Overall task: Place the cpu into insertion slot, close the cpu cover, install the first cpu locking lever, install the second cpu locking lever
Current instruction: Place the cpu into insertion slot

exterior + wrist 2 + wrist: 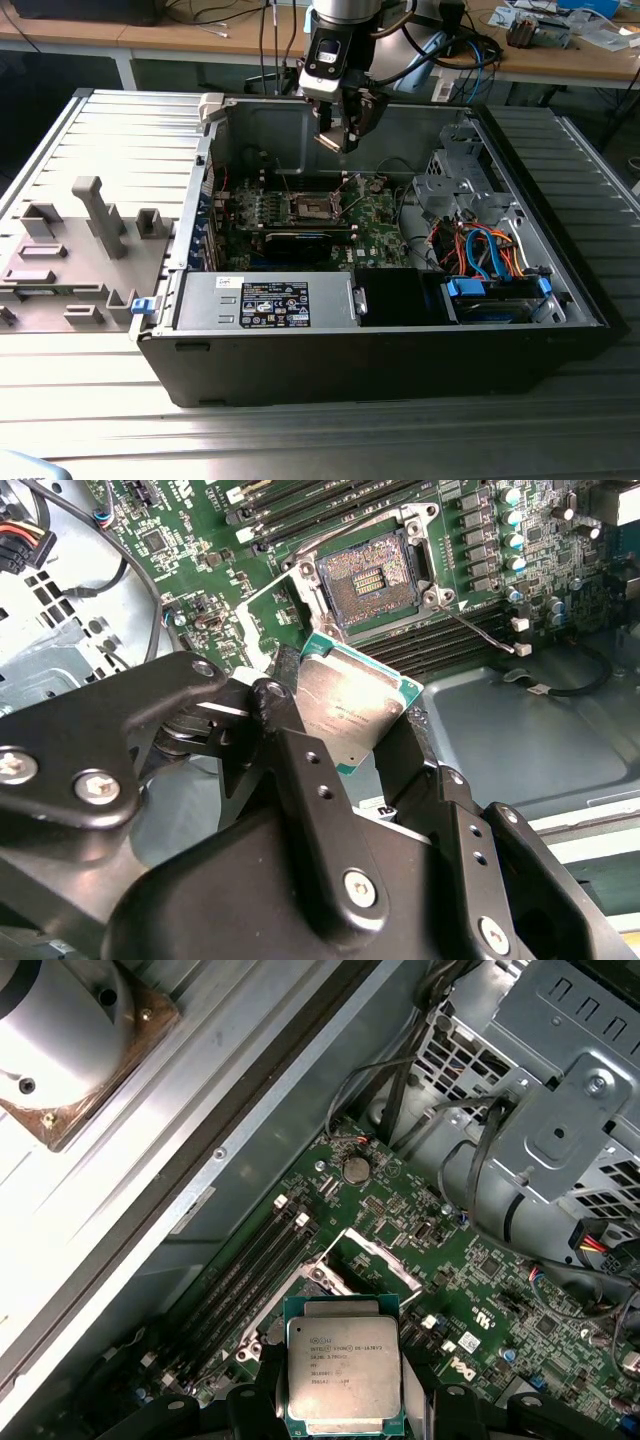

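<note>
**Holding the cpu over the open case**

My gripper (345, 720) is about half open on the cpu (350, 705), one finger on each of two opposite edges, the metal top facing up in the first wrist view (343, 1375). I hang above the motherboard (375, 225), clear of it. Below me the insertion slot (368, 577) lies uncovered, the cpu cover (385, 1263) tipped up off it. The second wrist view shows the slot's contacts and a thin lever (470, 630) beside it; the first shows a coin battery (356, 1168) farther off. The computer case (350, 370) sits on a ribbed metal table (300, 440), a grey fixture tray (70, 260) at the exterior view's left, and wooden benches (200, 40) stand beyond.
</note>
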`<state>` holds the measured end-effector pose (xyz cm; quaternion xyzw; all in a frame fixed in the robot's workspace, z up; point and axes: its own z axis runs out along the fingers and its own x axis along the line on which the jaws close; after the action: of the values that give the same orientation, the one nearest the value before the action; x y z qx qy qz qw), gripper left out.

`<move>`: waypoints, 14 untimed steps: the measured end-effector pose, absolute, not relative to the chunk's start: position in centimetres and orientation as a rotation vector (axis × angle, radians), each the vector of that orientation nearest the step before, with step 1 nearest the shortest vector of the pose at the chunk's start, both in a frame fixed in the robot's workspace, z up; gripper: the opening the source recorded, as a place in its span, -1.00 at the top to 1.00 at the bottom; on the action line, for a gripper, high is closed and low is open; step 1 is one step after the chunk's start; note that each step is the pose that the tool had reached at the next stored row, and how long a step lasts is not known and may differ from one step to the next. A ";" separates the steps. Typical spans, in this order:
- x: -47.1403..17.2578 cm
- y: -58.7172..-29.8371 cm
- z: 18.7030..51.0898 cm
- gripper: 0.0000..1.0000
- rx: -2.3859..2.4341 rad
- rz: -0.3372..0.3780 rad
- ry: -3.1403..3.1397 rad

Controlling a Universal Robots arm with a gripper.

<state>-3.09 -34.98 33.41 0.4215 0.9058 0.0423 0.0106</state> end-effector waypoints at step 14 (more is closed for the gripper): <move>-3.1 -35.0 33.4 -0.09 1.324 0.132 2.822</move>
<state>-3.09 -34.98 33.39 0.4244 0.9044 0.0422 0.0107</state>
